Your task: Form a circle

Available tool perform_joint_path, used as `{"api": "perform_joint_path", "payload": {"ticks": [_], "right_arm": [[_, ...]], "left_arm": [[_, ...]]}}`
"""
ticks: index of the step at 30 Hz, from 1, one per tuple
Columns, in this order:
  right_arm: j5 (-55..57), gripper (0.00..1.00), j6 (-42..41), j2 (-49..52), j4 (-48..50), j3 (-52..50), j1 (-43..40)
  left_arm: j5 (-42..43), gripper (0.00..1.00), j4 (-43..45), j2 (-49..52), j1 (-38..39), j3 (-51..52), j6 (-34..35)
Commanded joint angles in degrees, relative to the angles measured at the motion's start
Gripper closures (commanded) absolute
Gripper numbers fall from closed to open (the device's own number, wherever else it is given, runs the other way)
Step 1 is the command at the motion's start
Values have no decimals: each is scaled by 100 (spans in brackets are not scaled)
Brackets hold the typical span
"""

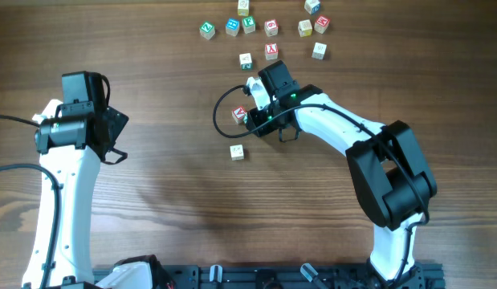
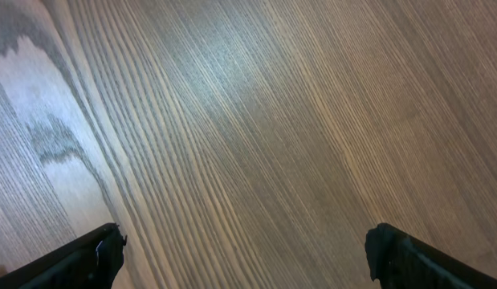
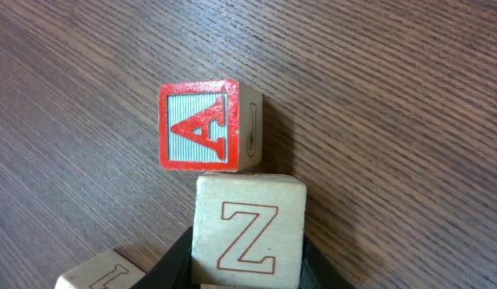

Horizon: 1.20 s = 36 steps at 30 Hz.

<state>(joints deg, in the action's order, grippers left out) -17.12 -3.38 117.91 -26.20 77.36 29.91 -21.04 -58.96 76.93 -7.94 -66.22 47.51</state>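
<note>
Nearest the robot's base, the left claw (image 2: 244,249) hangs spread wide above the wooden table (image 2: 256,120). Further out, a lone cream cube (image 1: 237,151) lies mid-table. Just beyond it, the right claw (image 3: 246,261) pinches a cream Z cube (image 3: 248,225). This cube belongs to a tight pair (image 1: 239,114) near the table's centre. A red A cube (image 3: 197,128) touches its far side. Farthest away lies a loose scatter of cubes (image 1: 264,28) with green, blue and red faces.
</note>
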Motion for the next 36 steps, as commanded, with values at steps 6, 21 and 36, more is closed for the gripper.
{"api": "perform_joint_path", "payload": {"ticks": [6,21,36], "right_arm": [[321,90,-428,76,22,-24,24],[387,76,-435,74,44,-24,24],[625,49,-730,74,-22,-24,24]], "left_arm": [[48,0,-2,13,-37,-11,76],[48,0,-2,13,-37,-11,76],[48,0,-2,13,-37,-11,76]]}}
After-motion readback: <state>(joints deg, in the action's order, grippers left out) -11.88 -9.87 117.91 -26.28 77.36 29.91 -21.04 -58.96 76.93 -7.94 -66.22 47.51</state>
